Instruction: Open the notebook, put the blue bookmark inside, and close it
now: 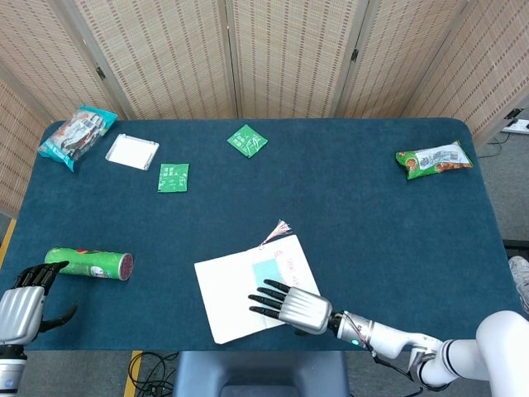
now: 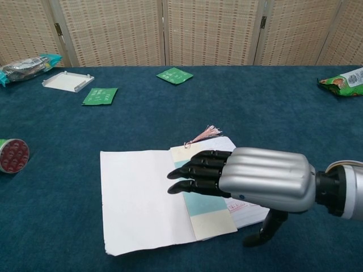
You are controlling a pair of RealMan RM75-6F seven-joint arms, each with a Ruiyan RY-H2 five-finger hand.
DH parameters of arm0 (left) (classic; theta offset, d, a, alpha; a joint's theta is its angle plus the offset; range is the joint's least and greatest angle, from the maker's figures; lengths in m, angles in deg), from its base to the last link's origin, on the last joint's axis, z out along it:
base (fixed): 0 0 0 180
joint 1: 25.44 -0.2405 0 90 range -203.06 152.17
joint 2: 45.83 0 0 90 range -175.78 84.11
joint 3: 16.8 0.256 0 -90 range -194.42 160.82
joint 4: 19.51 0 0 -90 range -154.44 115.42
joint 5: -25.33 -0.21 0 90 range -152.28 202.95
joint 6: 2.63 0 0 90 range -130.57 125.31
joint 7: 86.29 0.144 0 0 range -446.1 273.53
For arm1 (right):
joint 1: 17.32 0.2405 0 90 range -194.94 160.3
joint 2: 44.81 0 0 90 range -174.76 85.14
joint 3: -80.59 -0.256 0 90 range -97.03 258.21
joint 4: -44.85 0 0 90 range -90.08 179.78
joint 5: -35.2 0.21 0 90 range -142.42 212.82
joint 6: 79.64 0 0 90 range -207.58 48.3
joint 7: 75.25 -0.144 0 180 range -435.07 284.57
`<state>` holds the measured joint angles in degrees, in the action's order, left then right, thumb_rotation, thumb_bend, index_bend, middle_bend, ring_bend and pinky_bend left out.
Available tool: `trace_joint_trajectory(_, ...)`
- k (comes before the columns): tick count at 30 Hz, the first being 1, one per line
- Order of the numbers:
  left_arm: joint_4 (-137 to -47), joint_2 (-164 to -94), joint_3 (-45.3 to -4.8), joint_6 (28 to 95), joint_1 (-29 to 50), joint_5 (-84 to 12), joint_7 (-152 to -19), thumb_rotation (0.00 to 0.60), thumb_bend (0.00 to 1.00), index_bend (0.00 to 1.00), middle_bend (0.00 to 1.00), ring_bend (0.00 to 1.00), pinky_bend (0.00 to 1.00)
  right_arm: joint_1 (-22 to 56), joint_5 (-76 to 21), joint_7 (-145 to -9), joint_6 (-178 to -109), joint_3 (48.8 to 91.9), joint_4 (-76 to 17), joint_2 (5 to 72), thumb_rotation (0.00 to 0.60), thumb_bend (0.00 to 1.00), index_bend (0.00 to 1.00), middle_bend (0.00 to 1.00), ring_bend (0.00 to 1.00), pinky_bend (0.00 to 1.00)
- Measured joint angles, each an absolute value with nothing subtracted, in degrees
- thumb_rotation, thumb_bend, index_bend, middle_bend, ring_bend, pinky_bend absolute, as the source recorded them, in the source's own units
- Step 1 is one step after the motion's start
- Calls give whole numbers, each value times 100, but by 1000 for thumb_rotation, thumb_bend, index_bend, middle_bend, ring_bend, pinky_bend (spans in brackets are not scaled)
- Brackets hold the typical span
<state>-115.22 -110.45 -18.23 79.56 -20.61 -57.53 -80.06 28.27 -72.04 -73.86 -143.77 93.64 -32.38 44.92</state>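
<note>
Hovering my right hand (image 2: 249,180), fingers spread and holding nothing, over the blue bookmark (image 2: 198,201) lying across the open notebook (image 2: 142,198).

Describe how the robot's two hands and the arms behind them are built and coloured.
Both hands have ribbed silver backs and glossy black fingers. The right hand joins a black wrist collar, then a white arm with a small green-lit band and thin cables by the wrist. The left hand looks the same; little of its arm shows.

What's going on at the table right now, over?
Right hand open, over the bookmark. Notebook lies open, bookmark inside. Left hand idle, open. Nothing blocking.
</note>
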Motion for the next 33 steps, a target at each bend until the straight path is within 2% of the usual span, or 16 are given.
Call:
trace_joint_trajectory(17,-11481,-11039,-1811,7974,-2092,-5724,-8038,600,254,193,237,180,181,2846,-7193,-7343,-14039,9148,-2806,4915,600,0,0,0,0,0)
trace_joint_trajectory(33,-11436,-11044,-1804,7985,-2118,-5705,-8082,600,253,193,237,180,181,2902,-7151,-7302,-13923,9011,-2546,5039,600,0,0,0,0,0)
